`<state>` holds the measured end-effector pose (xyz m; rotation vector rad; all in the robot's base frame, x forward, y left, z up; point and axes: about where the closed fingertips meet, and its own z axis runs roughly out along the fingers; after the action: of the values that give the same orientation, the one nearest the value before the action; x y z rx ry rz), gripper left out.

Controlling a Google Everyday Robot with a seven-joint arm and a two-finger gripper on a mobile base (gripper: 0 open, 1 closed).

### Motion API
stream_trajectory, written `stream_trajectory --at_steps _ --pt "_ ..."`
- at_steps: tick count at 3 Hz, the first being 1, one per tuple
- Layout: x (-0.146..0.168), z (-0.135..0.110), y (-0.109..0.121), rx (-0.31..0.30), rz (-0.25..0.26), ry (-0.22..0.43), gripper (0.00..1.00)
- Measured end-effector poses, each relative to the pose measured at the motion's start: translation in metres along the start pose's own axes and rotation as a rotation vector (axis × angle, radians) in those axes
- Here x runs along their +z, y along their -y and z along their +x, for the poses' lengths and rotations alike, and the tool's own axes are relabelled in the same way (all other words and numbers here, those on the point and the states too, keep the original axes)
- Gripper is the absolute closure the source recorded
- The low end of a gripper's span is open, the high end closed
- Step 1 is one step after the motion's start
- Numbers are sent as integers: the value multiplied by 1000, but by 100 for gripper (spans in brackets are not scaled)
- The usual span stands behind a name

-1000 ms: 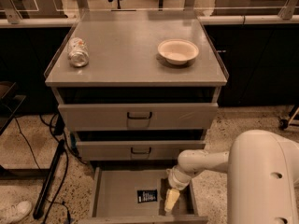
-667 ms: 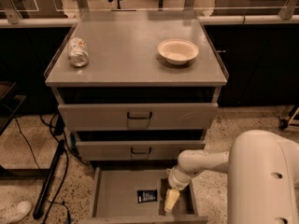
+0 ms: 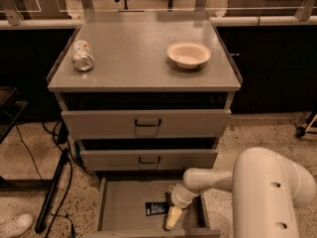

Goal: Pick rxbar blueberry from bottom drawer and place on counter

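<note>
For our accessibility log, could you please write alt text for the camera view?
The robot's gripper is down in the open bottom drawer, just right of a dark snack bar on its floor. On the counter above, a can is at the left and a bowl sits at the right.

I get warm, dim light from above — counter (image 3: 143, 48) faintly sheened upper centre, gripper (image 3: 173, 216) low centre in shadowed bottom drawer (image 3: 124, 207).
</note>
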<state>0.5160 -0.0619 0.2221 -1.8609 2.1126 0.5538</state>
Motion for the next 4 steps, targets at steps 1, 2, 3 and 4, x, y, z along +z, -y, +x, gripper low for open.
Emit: stream_trajectory --at_steps 1,2,3,4 --pt "3 1 -2 3 -4 1 0" --pt "8 0 -2 1 -11 15 0" --pt "42 -4 23 2 -3 92 0" --pt "43 -3 27 3 3 93 0"
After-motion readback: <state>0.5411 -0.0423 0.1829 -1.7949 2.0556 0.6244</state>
